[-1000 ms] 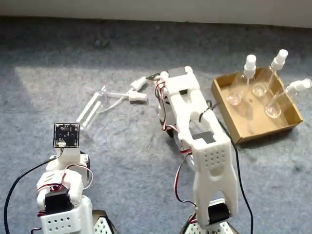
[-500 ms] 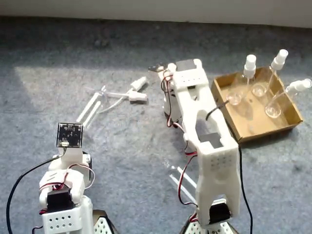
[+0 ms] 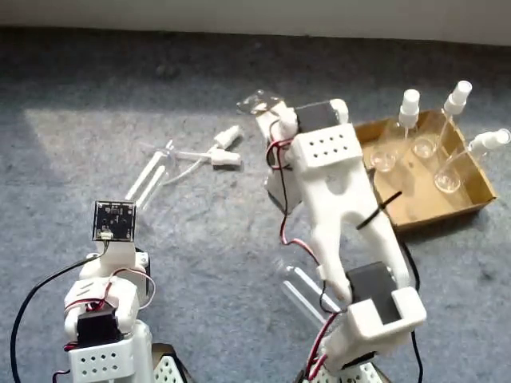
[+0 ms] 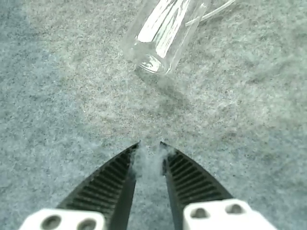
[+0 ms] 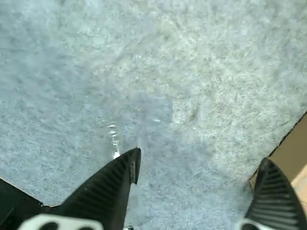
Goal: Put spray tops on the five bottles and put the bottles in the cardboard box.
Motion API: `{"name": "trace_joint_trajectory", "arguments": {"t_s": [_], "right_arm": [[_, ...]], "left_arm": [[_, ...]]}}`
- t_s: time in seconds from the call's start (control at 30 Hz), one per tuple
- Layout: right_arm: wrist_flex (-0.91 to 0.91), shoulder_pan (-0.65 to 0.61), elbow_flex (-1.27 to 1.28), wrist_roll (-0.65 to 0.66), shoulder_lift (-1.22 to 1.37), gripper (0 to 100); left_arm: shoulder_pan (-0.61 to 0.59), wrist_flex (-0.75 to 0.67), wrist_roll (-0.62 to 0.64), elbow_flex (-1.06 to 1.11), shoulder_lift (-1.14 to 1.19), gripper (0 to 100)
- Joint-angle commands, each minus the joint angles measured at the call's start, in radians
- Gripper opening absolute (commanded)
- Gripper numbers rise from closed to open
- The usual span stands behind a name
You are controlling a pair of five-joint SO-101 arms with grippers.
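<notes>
- Bottles: three capped ones [image 3: 383, 155] stand in the cardboard box [image 3: 415, 203]. Two bare ones lie on the tabletop [image 3: 88, 120], one [image 3: 150, 177] ahead of the left arm and one [image 3: 302, 291] under the right arm.
- Two spray tops [image 3: 226, 137] lie loose just beside the left-hand bare bottle, tubes trailing.
- Step, by my judgement: capping the fourth bottle. Spread the left end effector before closing on the bottle's body. Take a top by its head so the tube hangs free, then line the tube up with the neck first.
- Left end effector [image 4: 149, 143]: nearly clenched, thin slit, grasping nothing, low over the tabletop. The bottle's base lies just ahead.
- Right end effector [image 5: 199, 160]: spread wide, empty, above the tabletop near the box corner.
</notes>
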Motion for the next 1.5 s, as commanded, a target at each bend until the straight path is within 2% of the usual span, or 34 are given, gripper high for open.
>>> {"name": "trace_joint_trajectory", "arguments": {"t_s": [0.0,0.27,0.6,0.87,1.07,1.33,1.47], "right_arm": [[0.022,-0.051,0.107,-0.014,-0.22,33.6],[0.022,-0.054,0.323,-0.015,-0.512,33.6],[-0.065,-0.059,0.673,-0.009,-0.648,33.7],[-0.291,-0.064,0.974,-0.009,-0.751,33.8],[-0.467,-0.153,1.167,-0.011,-0.829,33.8],[-0.636,-0.165,1.267,-0.015,-0.839,33.8],[-0.661,-0.165,1.279,-0.011,-0.832,33.8]], "left_arm": [[0.027,-0.02,0.003,-0.004,-0.01,3],[0.027,-0.02,0.003,-0.002,-0.01,3],[0.027,-0.017,0.003,-0.002,-0.01,3],[0.028,-0.015,0.003,-0.002,-0.01,3],[0.028,-0.015,0.003,-0.002,-0.01,3],[0.028,-0.015,0.003,-0.002,-0.01,3],[0.028,-0.015,0.003,-0.002,-0.01,3]]}}
